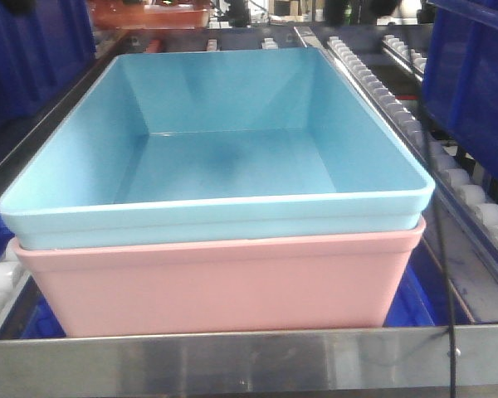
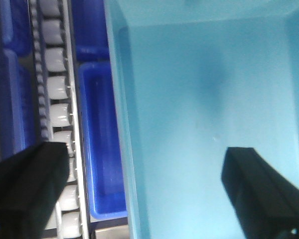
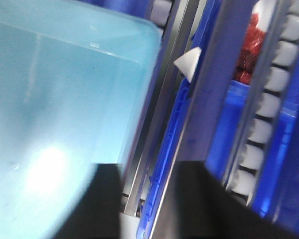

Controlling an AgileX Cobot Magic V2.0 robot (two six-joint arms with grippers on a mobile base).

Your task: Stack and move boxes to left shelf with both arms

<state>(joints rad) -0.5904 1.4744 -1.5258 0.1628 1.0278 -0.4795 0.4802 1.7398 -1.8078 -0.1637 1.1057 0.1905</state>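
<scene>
Blue box [image 1: 224, 157] nested in pink box [image 1: 216, 282], left pincer [image 2: 139, 194] spread astride its wall, right unclear

No text, label or number can be read (bins included); nothing legible.

**Tight sides, open top**

The blue bin [image 1: 224, 141] sits nested in the pink bin [image 1: 216, 282], and its interior is open from above. Its walls leave little side room. On the left, a roller rail [image 2: 57, 99] and a dark-blue crate [image 2: 102, 144] run close along the bin wall. The left end effector [image 2: 139, 194] straddles that wall, one finger [image 2: 30, 189] outside over the rollers, the other above the bin, jaws apart. On the right, steel rails [image 3: 164, 129] lie just beside the rim, with more rollers [image 3: 269, 114] further out. In front, the shelf's steel bar [image 1: 232, 361] crosses below the pink bin. Dark-blue crates [image 1: 469, 75] flank both sides.
</scene>
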